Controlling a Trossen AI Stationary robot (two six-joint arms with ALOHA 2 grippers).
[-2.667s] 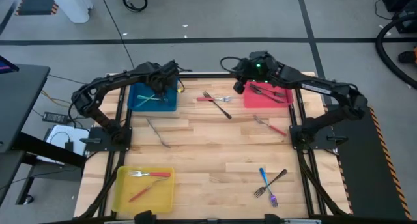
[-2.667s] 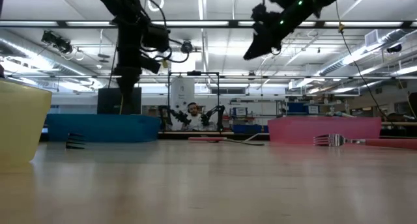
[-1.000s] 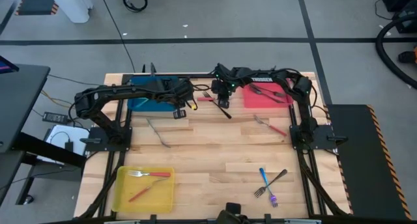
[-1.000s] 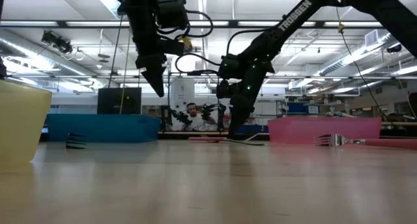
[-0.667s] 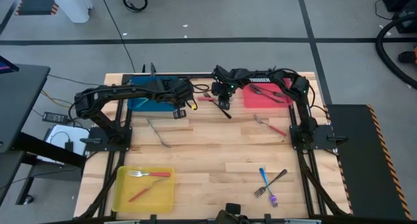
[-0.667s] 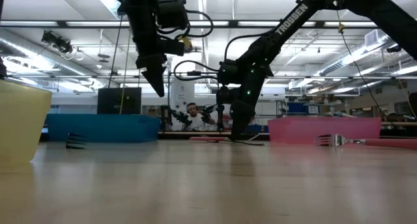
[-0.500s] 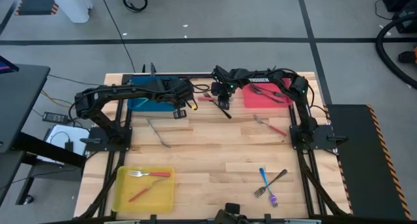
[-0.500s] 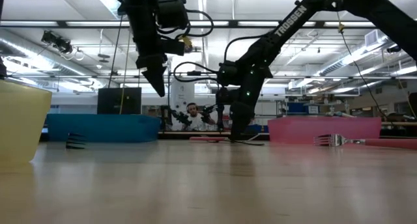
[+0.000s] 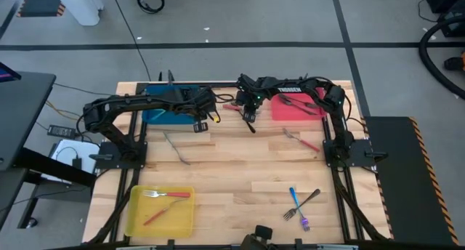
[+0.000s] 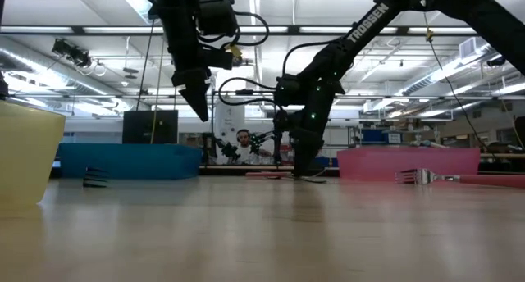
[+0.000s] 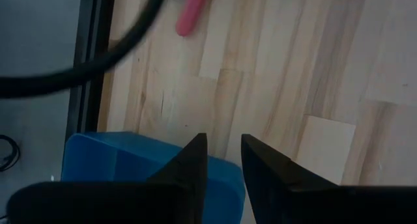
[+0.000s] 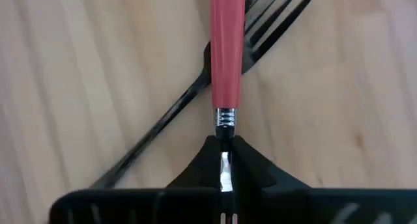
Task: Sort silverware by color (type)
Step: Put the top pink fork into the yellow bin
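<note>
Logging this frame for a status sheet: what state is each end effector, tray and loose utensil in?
Right end effector: shut on red fork's neck.
Left end effector: slightly open, empty.
Dark fork: flat under red fork.
Blue tray: partly hidden.
Yellow tray: holds two utensils.

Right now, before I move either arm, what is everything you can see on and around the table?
blue tray: one, back left, contents hidden by the left arm
red tray: one, back right, holding dark pieces
yellow tray: one, front left, holding two red-handled pieces
centre red-handled fork: one, lying across a dark fork
loose dark utensil: one, left of centre
loose red-handled fork: one, before the red tray
crossed pair: blue-purple and dark, front right
person: one, far behind
left end effector: open, beside the blue tray
right end effector: shut on the centre red-handled fork's neck
</note>
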